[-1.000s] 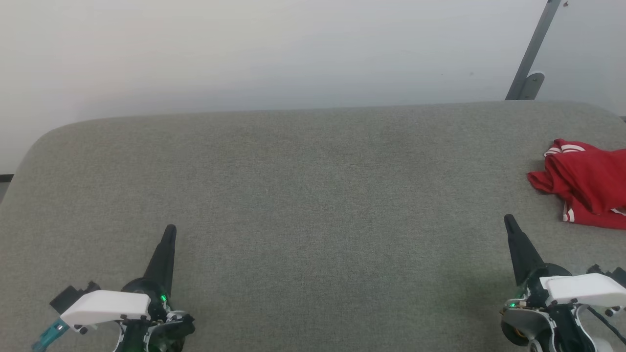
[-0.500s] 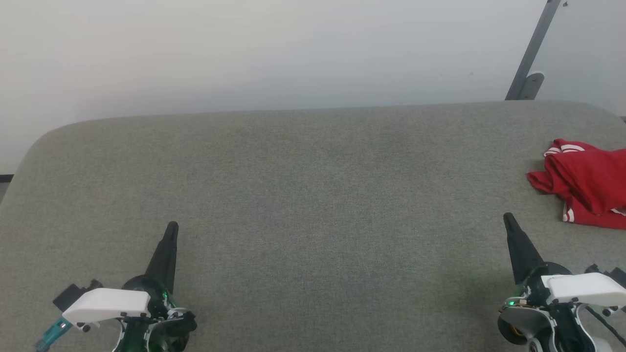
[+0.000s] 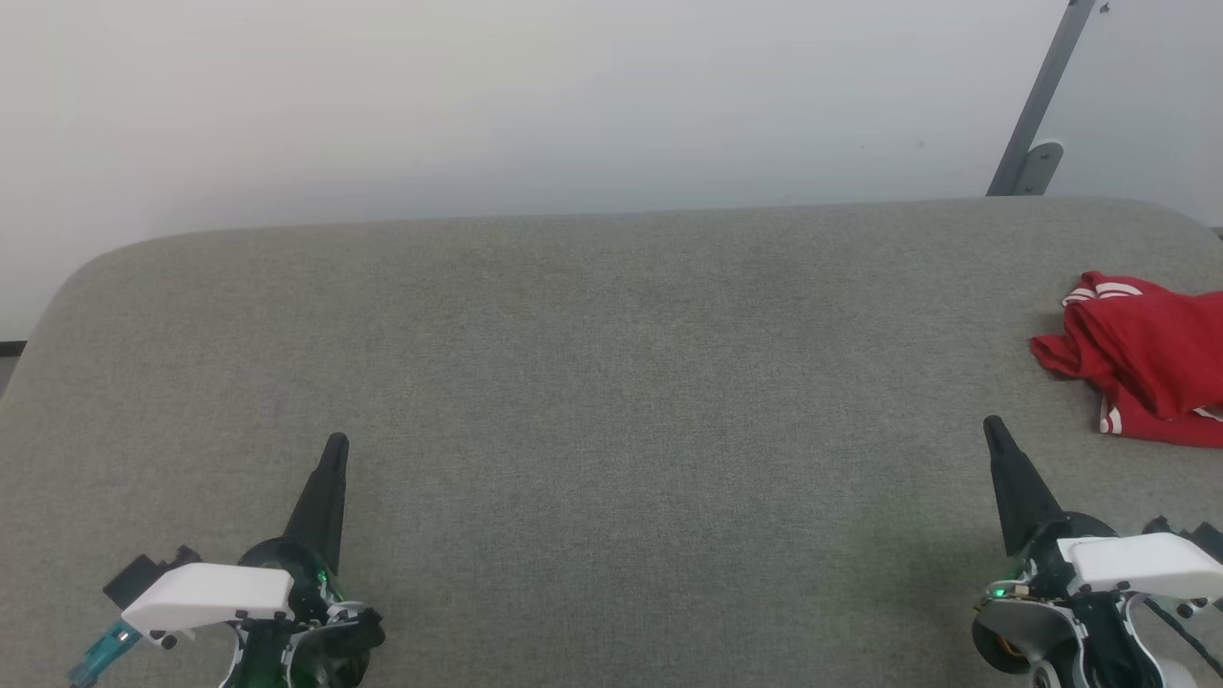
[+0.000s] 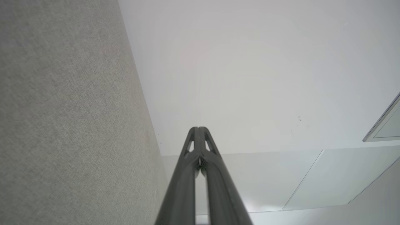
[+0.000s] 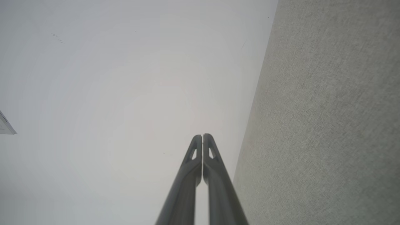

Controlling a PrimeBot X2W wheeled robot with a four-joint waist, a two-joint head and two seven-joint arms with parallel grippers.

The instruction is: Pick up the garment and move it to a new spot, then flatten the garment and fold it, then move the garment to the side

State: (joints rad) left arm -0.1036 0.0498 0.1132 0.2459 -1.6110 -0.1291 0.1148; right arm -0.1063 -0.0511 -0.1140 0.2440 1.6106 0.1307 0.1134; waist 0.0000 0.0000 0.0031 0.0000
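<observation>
The garment (image 3: pixel 1147 358), red with red-and-white striped trim, lies crumpled at the right edge of the grey fabric table (image 3: pixel 611 382), partly cut off by the head view's border. My right gripper (image 3: pixel 994 428) hovers at the lower right, shut and empty, a short way in front and to the left of the garment. Over at the lower left, my left gripper (image 3: pixel 336 444) is shut too, with nothing in it. In the left wrist view the left gripper (image 4: pixel 198 128) shows its fingers pressed together; in the right wrist view the right gripper (image 5: pixel 202 136) shows the same.
A pale wall rises behind the table's far edge. A grey metal bracket (image 3: pixel 1037 124) leans against the wall at the upper right. The table has rounded corners, and its left edge (image 3: pixel 38 325) drops off near the left border.
Both grippers stayed all but still between the earliest frame and now. The garment has not moved.
</observation>
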